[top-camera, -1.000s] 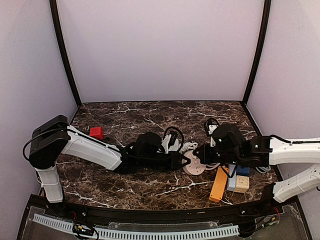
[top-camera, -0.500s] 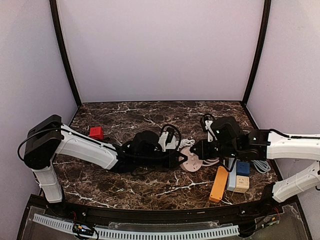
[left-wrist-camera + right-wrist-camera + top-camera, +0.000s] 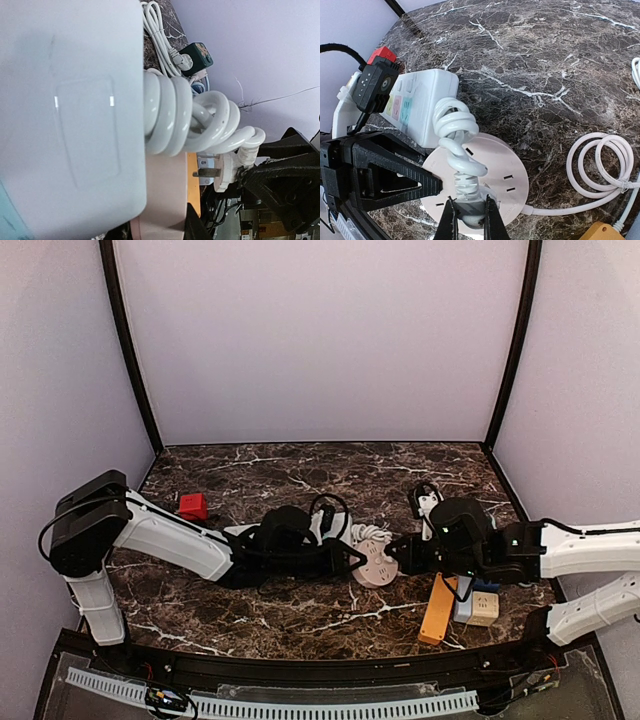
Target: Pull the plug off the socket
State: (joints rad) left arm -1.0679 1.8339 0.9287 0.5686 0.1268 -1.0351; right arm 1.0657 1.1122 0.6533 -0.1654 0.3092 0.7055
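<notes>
The round pink socket (image 3: 368, 566) lies at mid-table, and my left gripper (image 3: 350, 558) is shut on its rim. In the right wrist view, one black left fingertip (image 3: 422, 186) presses the edge of the socket (image 3: 512, 172). My right gripper (image 3: 468, 220) is shut on the white plug (image 3: 470, 214), whose coiled cable (image 3: 454, 125) runs to a white power strip (image 3: 415, 102). The left wrist view shows the plug (image 3: 226, 172) with its bare prongs clear of the pink socket (image 3: 165, 200), a gap between them.
An orange power strip (image 3: 438, 608) and a beige cube (image 3: 485, 609) lie near the right arm. A red block (image 3: 193, 505) sits at the left. A loose white cable loop (image 3: 600, 165) lies right of the socket. A green adapter (image 3: 197, 57) rests further back.
My left gripper has drawn the round socket a little to the left. My right gripper rose and moved back, then came down and drew right with the plug.
</notes>
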